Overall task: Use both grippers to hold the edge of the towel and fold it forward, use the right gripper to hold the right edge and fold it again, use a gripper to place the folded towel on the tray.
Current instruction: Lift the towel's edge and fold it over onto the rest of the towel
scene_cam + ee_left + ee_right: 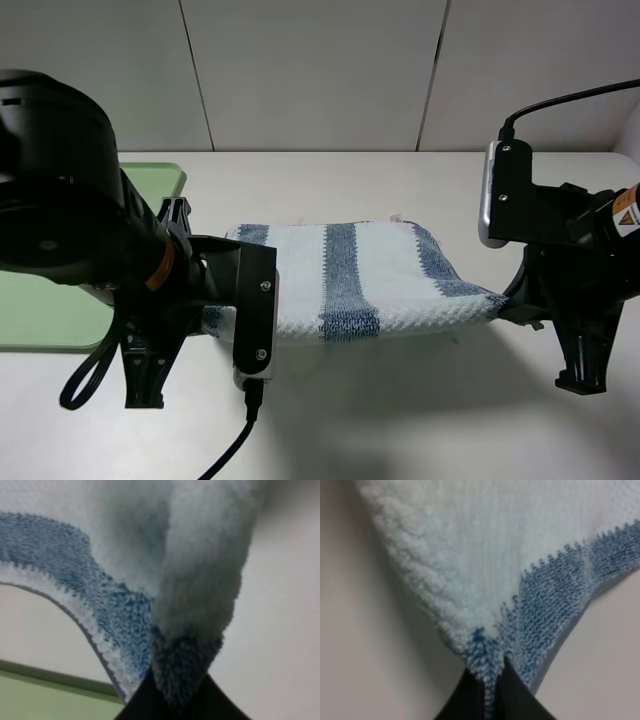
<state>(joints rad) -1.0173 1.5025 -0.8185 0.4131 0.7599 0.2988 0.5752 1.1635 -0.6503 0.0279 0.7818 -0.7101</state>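
Note:
The striped blue and white towel (350, 280) hangs stretched between my two grippers, its near edge lifted off the table. My left gripper (215, 320) is shut on the towel's left corner; in the left wrist view the cloth (185, 605) bunches into the black fingers (142, 705). At the right, my right gripper (510, 298) is shut on the towel's right corner, and the right wrist view shows the blue hem (485, 665) pinched between the black fingers (515, 700). The light-green tray (40, 310) lies at the left, mostly behind the left arm.
The pale table (400, 420) runs under the towel and toward the front. A grey panelled wall (320, 70) stands behind. The bulky left arm (60, 190) blocks much of the left side, with a black cable (235, 450) trailing forward.

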